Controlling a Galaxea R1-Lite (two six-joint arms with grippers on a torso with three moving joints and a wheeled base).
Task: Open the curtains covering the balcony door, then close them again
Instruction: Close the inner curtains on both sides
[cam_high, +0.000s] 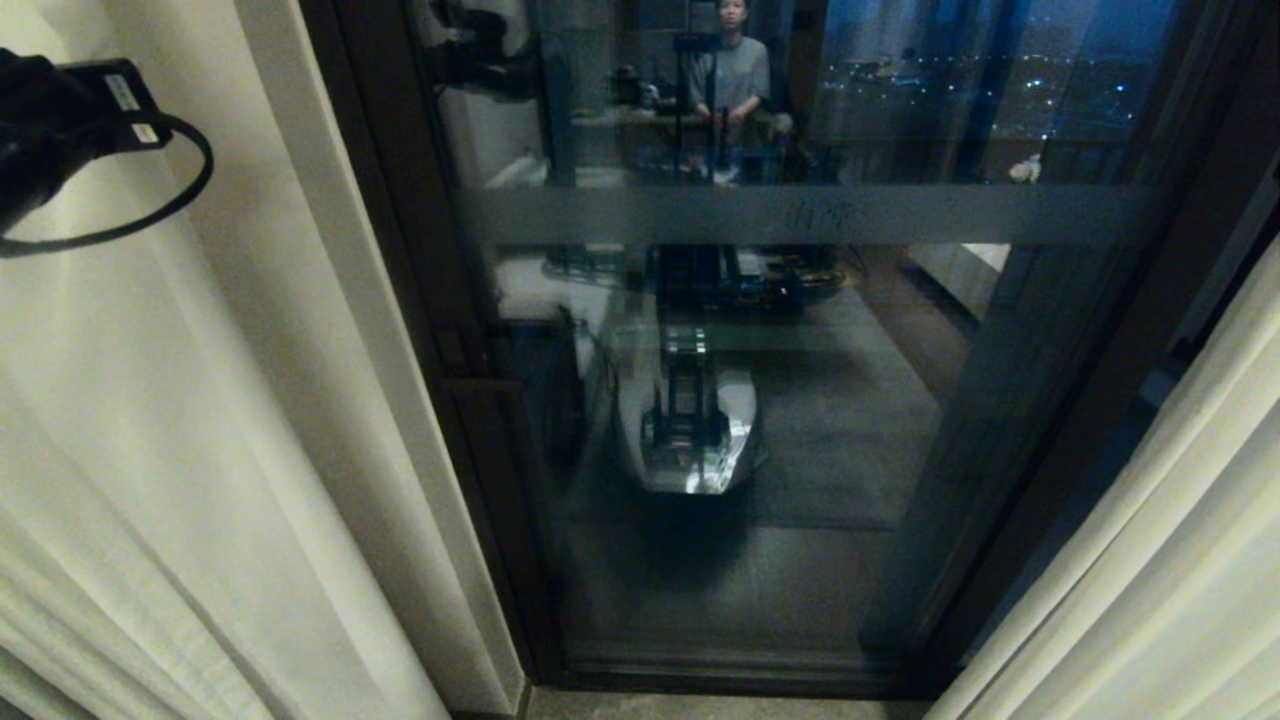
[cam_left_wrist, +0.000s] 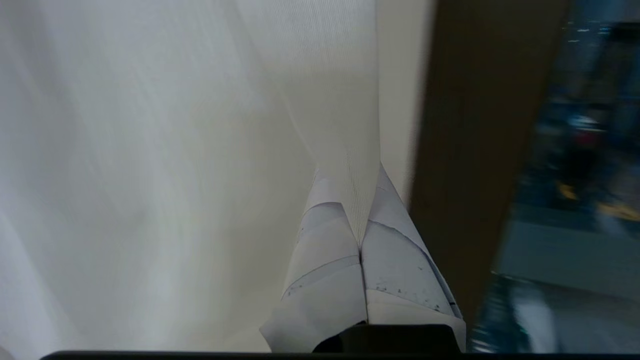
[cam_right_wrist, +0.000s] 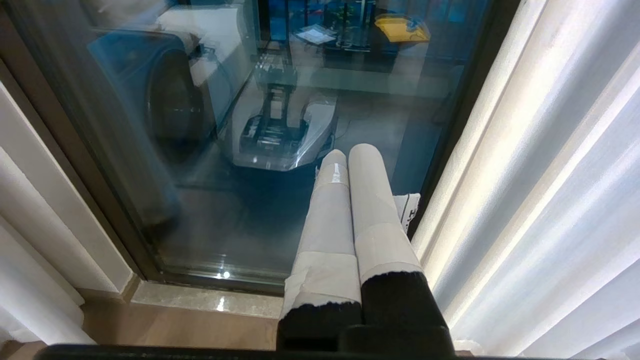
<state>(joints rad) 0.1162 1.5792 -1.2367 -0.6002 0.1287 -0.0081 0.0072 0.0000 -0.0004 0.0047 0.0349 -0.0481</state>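
Two cream curtains (cam_high: 200, 450) hang drawn to either side in the head view, baring the dark-framed balcony door (cam_high: 760, 400), whose glass reflects a seated person (cam_high: 735, 70).

From the left wrist, the left gripper (cam_left_wrist: 361, 200) is clamped on a pleated curtain edge beside the door frame.

From the right wrist, the right gripper (cam_right_wrist: 350, 155) is closed and empty, between door and right curtain.

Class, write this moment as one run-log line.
left end effector: shut on left curtain edge | right end effector: shut, empty, idle | balcony door: uncovered | right curtain: drawn aside
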